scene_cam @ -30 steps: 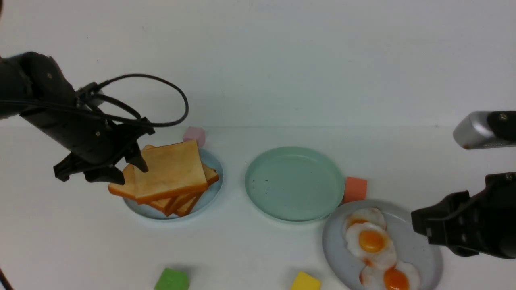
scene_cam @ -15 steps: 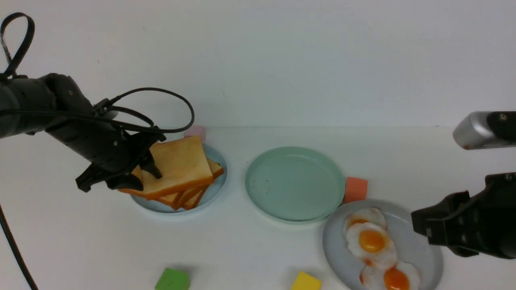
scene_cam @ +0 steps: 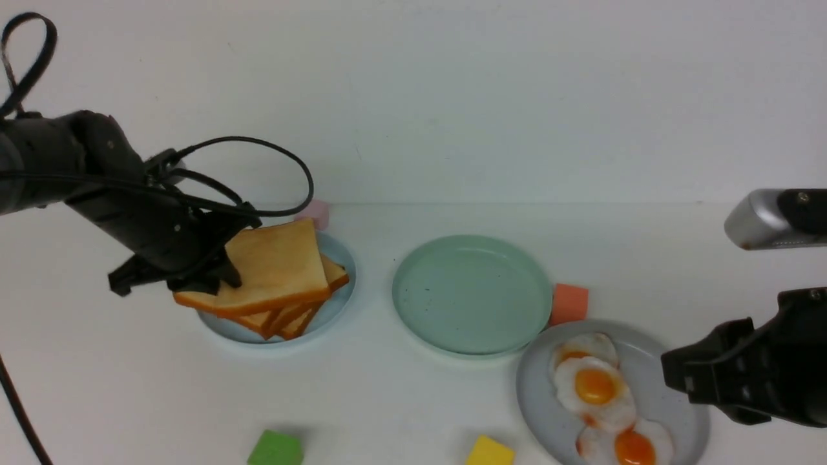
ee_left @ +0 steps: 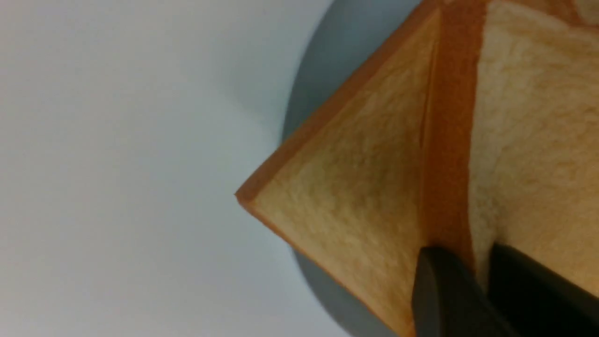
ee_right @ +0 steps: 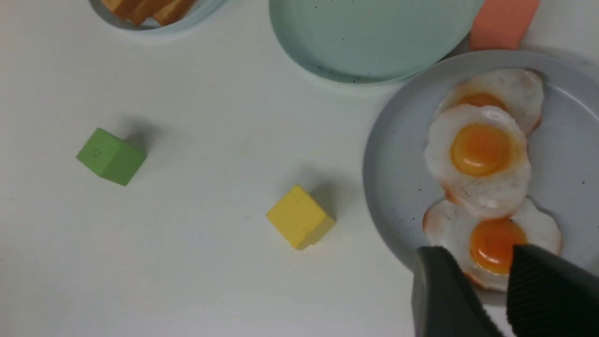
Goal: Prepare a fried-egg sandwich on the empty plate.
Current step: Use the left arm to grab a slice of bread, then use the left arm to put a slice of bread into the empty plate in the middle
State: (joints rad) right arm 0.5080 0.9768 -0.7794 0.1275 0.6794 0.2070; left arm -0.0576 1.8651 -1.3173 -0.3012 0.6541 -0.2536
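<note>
Grey plate: eggs untouched, right gripper hovering above, jaws slightly apart, empty. Mint plate centre, bare. Toast still resting on pile, clamped in left gripper. First slice not leaving yet!

Bright, diffuse overhead lighting; soft, short shadows beside green cube and yellow cube; left wrist close-up slightly blurred.

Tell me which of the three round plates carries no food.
The round mint-green plate, in the middle: the pale blue plate holds toast slices, the grey speckled plate holds fried eggs.
</note>
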